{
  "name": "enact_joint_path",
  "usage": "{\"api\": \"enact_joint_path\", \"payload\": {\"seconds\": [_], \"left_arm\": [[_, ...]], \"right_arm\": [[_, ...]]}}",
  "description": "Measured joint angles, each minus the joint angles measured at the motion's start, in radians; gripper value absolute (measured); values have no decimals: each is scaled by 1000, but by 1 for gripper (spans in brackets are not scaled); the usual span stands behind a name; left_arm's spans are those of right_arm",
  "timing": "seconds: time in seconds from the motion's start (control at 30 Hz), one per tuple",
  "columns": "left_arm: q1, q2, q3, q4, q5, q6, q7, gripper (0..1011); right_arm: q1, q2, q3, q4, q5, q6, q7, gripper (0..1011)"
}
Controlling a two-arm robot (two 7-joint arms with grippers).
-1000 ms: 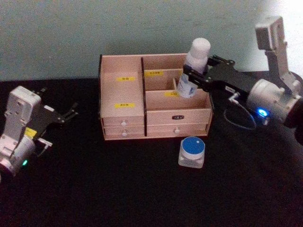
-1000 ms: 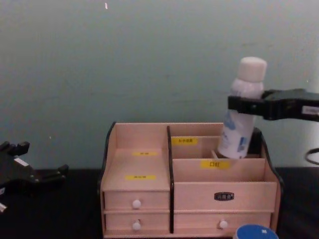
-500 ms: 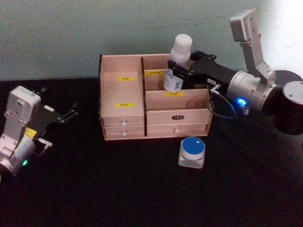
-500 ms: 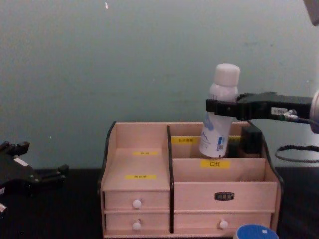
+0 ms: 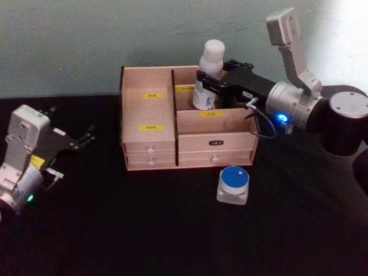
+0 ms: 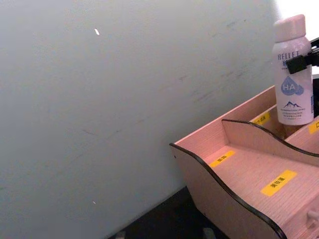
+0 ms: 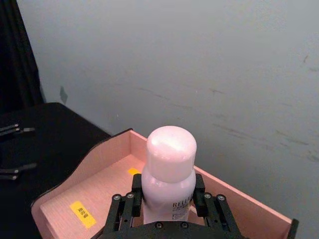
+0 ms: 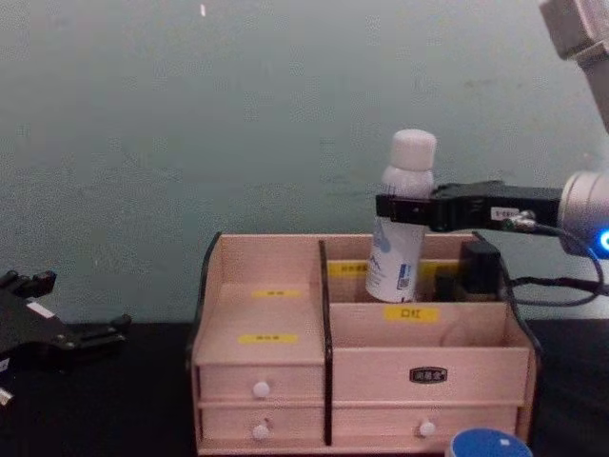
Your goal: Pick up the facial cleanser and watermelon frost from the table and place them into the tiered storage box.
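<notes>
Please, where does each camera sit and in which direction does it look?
Head: high, looking down on organiser, jar, and left end effector parked open at left.
Chest: low, facing the organiser's drawers; right end effector grips the bottle.
Left wrist: beside the organiser, looking across it towards bottle and wall.
Right wrist: above the bottle's cap; own end effector clamps it.
Shared: every view shows bottle and organiser.

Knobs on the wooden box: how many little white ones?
3. Upper left knob, lower left knob, lower right knob, on the tiered storage box. Upper right drawer shows a dark plate instead.
</notes>
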Motion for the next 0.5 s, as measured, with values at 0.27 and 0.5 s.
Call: {"api": "enact_joint_path", "payload": {"seconds": [0.27,0.5], "left_arm": [[0,0,0,0,0,0,0,1001],[0,0,0,0,0,0,0,1001]], "right_arm": [[20,-19,0,35,-4,-17,5,589],[35,-30,-1,54,-9,-26,11,589]]}}
